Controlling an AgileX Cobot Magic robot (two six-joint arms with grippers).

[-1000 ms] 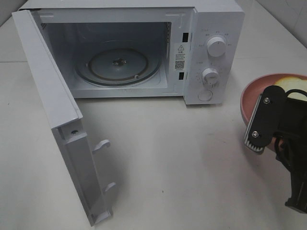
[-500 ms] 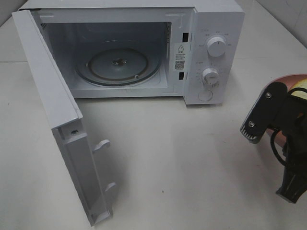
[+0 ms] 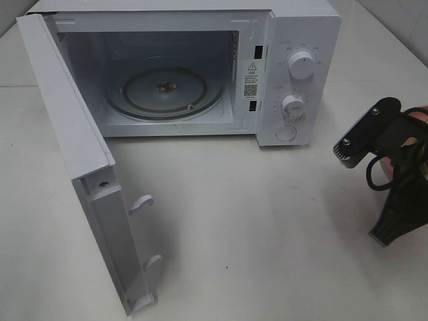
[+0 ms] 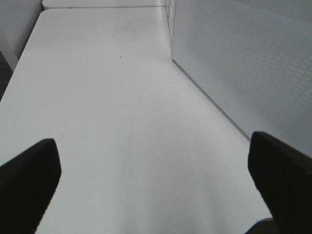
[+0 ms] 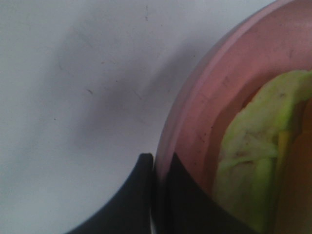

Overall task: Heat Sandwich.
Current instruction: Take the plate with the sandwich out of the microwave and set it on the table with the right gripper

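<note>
The right hand [image 5: 155,195] is seen clamped on the rim of the round pink plate [image 5: 195,107] carrying the pale yellow-green sandwich [image 5: 253,146], the left hand [image 4: 156,180] gaping idle; a thin rim grip risks tilting, spilling the food short of the open white microwave [image 3: 200,73]

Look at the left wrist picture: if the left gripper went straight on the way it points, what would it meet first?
Probably nothing soon: the open left gripper points along bare table. The microwave door stands beside that line, though depth is unclear.
</note>
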